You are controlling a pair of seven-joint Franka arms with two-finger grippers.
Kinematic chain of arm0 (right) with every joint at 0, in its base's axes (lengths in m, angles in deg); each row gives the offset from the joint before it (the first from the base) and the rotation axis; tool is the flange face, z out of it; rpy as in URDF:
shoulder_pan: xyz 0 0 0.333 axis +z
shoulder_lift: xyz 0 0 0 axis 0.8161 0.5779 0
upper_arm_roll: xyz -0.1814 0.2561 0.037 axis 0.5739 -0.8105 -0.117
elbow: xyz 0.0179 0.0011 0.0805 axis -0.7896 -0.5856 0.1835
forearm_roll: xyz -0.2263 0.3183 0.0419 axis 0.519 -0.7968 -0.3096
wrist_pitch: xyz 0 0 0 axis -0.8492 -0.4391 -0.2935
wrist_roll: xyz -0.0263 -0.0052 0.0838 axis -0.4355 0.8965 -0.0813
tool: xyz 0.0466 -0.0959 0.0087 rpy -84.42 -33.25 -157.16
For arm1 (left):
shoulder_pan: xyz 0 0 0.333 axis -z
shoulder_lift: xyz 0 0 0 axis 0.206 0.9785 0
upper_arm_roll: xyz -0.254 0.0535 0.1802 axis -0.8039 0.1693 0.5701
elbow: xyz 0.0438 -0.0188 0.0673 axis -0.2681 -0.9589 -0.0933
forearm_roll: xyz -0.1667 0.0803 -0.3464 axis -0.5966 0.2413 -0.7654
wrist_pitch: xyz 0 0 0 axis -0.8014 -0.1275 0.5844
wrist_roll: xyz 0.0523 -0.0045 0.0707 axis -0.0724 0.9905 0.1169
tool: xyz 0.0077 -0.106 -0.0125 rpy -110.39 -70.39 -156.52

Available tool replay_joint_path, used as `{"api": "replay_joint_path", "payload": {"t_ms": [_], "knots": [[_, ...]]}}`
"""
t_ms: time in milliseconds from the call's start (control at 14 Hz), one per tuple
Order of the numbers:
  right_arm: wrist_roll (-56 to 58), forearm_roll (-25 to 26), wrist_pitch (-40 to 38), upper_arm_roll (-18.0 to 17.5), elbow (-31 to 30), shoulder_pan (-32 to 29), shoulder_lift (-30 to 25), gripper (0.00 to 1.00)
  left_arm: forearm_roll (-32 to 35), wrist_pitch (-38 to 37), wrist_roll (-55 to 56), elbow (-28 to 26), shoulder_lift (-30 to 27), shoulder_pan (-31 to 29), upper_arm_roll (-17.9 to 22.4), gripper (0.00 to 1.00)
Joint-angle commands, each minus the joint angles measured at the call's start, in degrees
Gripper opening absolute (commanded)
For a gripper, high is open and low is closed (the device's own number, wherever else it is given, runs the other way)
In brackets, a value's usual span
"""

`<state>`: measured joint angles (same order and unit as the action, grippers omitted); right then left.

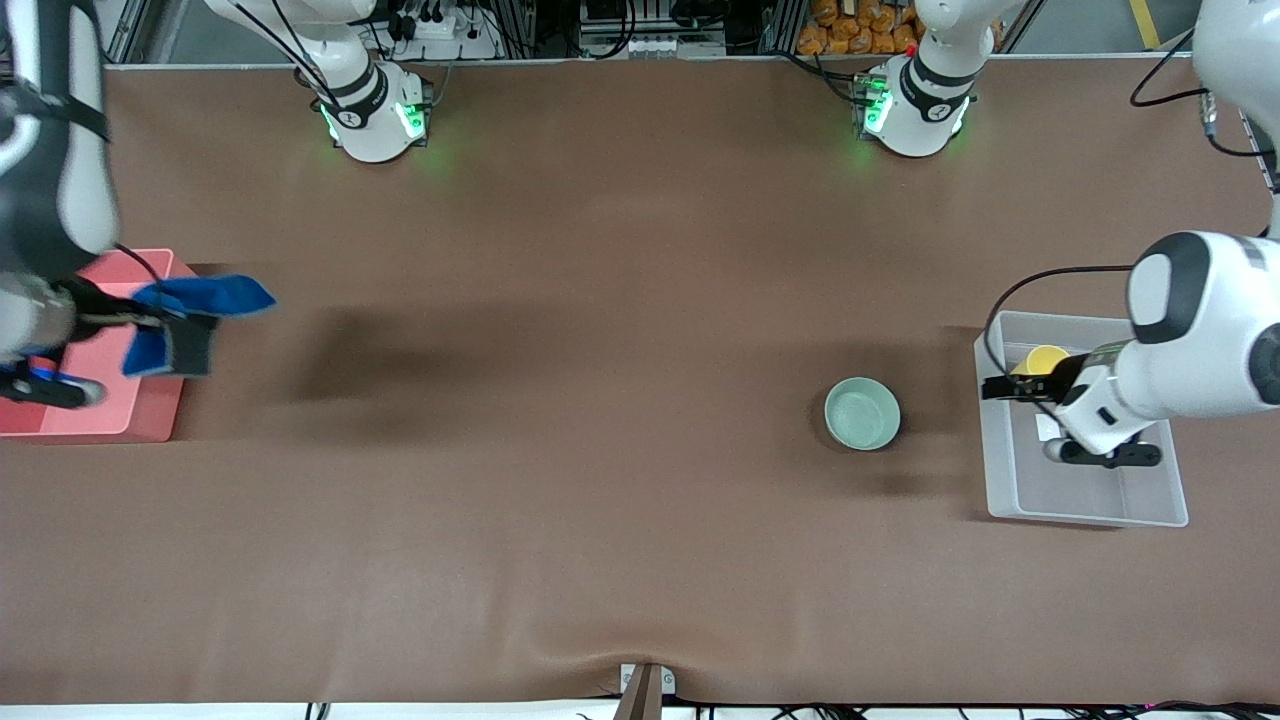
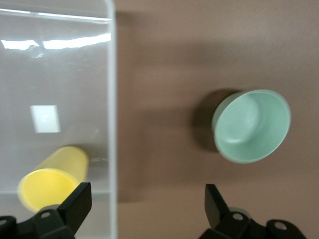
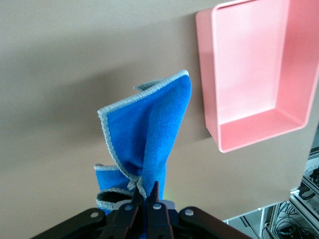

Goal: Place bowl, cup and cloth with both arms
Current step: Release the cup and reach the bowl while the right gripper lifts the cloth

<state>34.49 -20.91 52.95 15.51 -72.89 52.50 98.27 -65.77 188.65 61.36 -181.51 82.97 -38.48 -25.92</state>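
My right gripper (image 3: pixel 145 195) is pinching the blue cloth (image 3: pixel 147 132), its two fingers closed tight on a bunched fold of the fabric. The cloth is hanging free from that pinch, its thin grey edge curling around the loose corners. In the front view I am holding it in the air at the right arm's end of the table, over the inner edge of the pink tray (image 1: pixel 100 400) and the brown table (image 1: pixel 560 420) just beside it. The right wrist view is showing the pink tray with its raised walls and bare floor, and the cloth is hanging apart from it, not touching it.

My left gripper (image 2: pixel 144 201) is spread wide, its fingers grasping nothing. It is hovering over the rim of the clear plastic bin (image 2: pixel 112 99) at the left arm's end of the table, with one finger over the bin and the other over the bare table just beside it. The yellow cup (image 2: pixel 52 177) is lying tipped on its side in the bin, its open mouth showing, close under my finger there. In the front view the cup (image 1: pixel 1042 360) is peeking out from under my wrist, in the part of the bin farther from the front camera.

The mint-green bowl (image 1: pixel 862 413) is sitting upright on the table near the bin, toward the table's middle, apart from both grippers. Its glossy inside is facing up.
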Motion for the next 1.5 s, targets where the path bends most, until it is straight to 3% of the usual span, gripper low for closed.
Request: {"api": "replay_joint_path", "payload": {"t_ms": [0,143,429,786,1143,1429], "knots": [[6.12,1.03,-2.98,-0.91,0.92,-3.85,-4.78,0.00,0.09,3.35,3.61,0.35,1.98,2.15,-0.08,1.00],[11.57,2.51,-4.47,-0.82,0.92,-6.23,-6.19,0.00,-0.25,4.41,4.66,0.44,2.77,4.78,0.01,1.00],[20.46,10.07,-6.59,-0.91,0.31,-8.96,-6.47,0.00,0.27,7.75,5.99,0.27,6.27,7.16,0.54,1.00],[28.99,14.92,-1.77,-0.91,-2.76,-13.17,-4.97,0.00,5.08,10.30,5.46,-1.23,9.88,7.34,0.54,1.00],[37.24,14.74,7.63,-1.00,-5.93,-18.71,-2.34,0.00,5.98,11.09,6.16,-1.23,11.91,7.96,0.54,0.63],[47.00,14.30,14.14,-1.00,-6.02,-24.60,1.09,0.00,5.98,11.62,6.16,-1.14,13.14,8.13,0.54,0.49]]}}
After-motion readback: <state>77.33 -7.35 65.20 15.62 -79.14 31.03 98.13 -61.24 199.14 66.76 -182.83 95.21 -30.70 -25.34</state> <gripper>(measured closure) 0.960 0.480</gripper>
